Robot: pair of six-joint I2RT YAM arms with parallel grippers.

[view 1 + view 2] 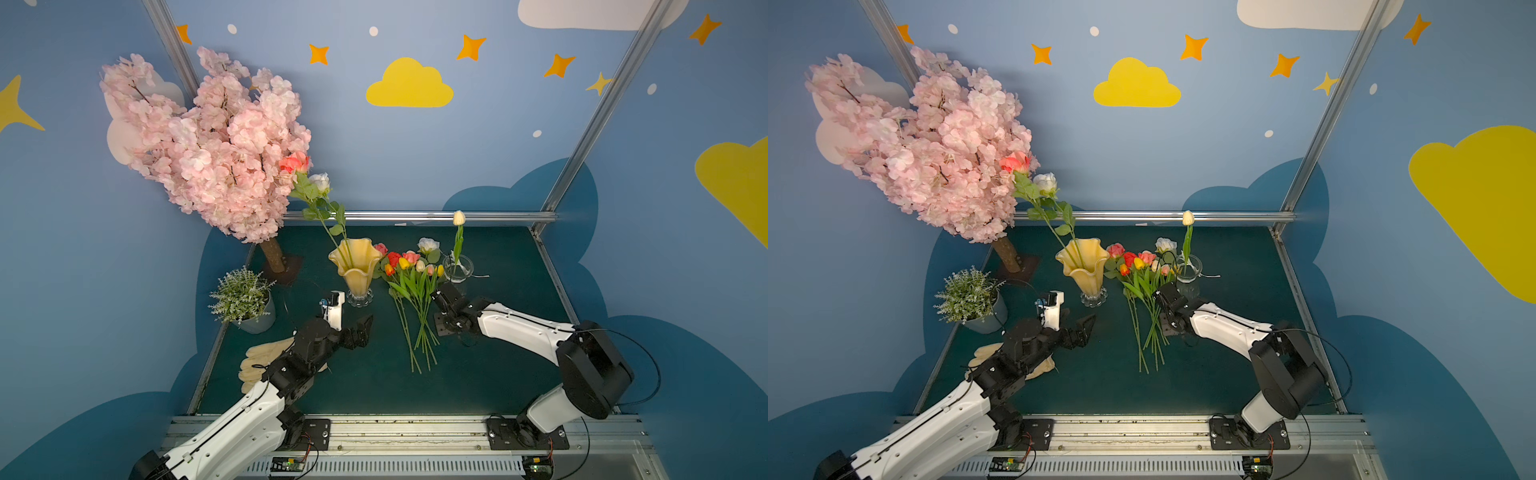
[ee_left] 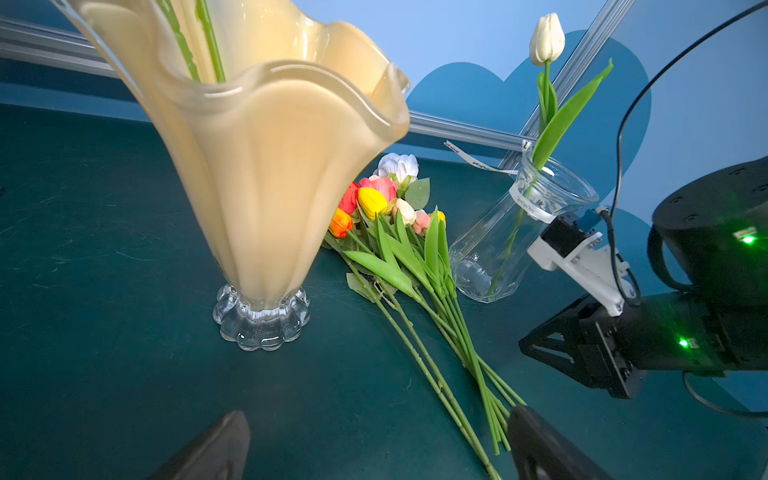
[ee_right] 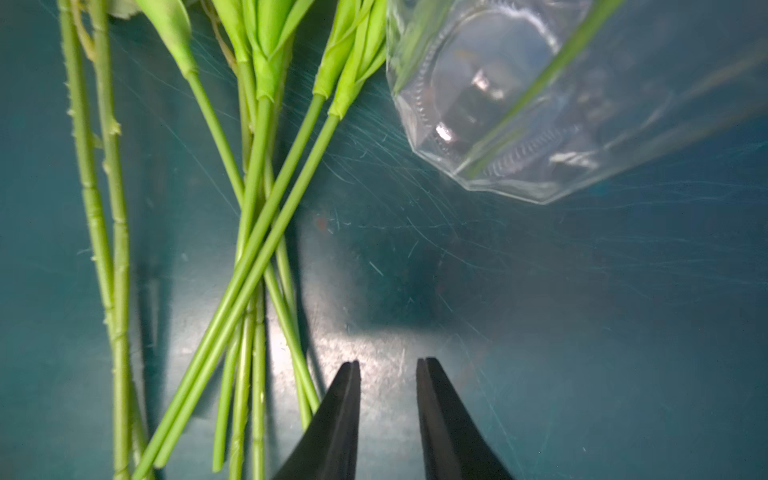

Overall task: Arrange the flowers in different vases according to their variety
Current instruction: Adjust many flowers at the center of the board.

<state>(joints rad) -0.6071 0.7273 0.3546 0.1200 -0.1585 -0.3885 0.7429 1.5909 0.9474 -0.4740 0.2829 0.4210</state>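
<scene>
Flowers (image 1: 411,274) lie bundled mid-frame on the desk (image 1: 374,382), between the yellow vase (image 1: 355,266) holding roses (image 1: 320,181) and the glass jar (image 1: 467,270) holding a tulip (image 1: 459,217), roses and tulips mixed. Right end effector (image 3: 388,363), narrowly parted and empty, hovers beside the stems (image 3: 249,249), probably to pick; left end effector (image 2: 378,415) gapes empty.

Vase (image 1: 355,266): amber-yellow, fluted. Jar (image 1: 457,269): clear glass. Flowers (image 1: 409,270): red, pink, yellow, orange, white; green stems. Desk (image 1: 365,386): dark teal.
</scene>
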